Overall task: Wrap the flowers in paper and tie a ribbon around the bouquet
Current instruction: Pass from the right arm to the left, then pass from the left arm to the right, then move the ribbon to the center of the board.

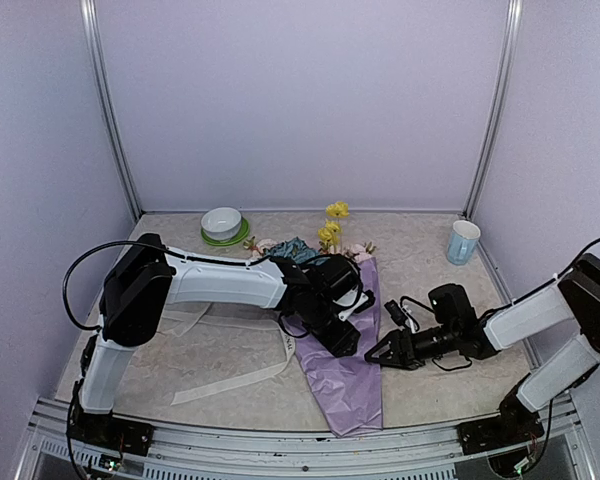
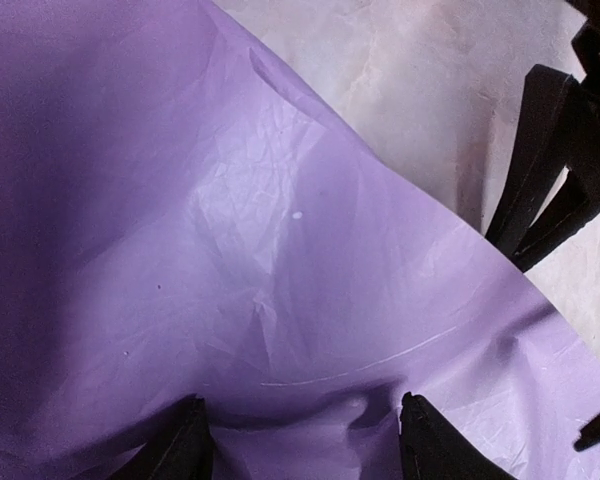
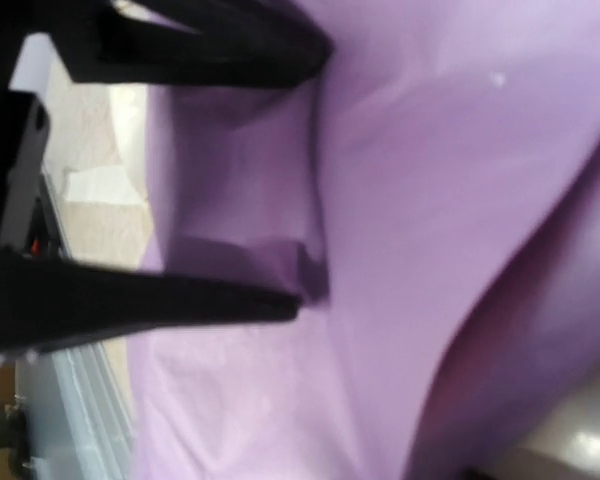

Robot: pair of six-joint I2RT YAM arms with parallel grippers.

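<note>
Paper point(image 1: 346, 385), lilac and crinkled, lies in a long strip down the middle of the worktop point(image 1: 435, 275), its lower end close to the near edge. Its upper end reaches the flowers point(image 1: 331, 227), whose yellow blooms, pale pink blossoms and blue head show at the far side, just beyond the left arm's wrist.

Left jaws point(image 1: 332, 335) are down on the middle of the paper. In the left wrist view point(image 2: 310, 440) the two black fingertips point(image 2: 185, 445) stand well apart with their tips on the sheet and a small hump of paper between them. They look open rather than clamped; I cannot tell whether they press on anything beneath the sheet.

Right jaws point(image 1: 373, 352) sit at the paper's right edge, pointing towards the left arm. In the right wrist view point(image 3: 310, 175) they gape wide, with the paper's edge and a small fold lying in the gap near the lower finger point(image 3: 180, 300). Neither finger pinches the sheet.

Ribbon point(image 1: 235, 378), cream-white, trails loose over the worktop left of the paper, partly under the left arm, with one end running to the paper's left edge.

At the back stand a white bowl point(image 1: 222, 221) on a green plate point(image 1: 208, 239) and, to the right, a pale cup point(image 1: 463, 241), both well apart from the paper.
</note>
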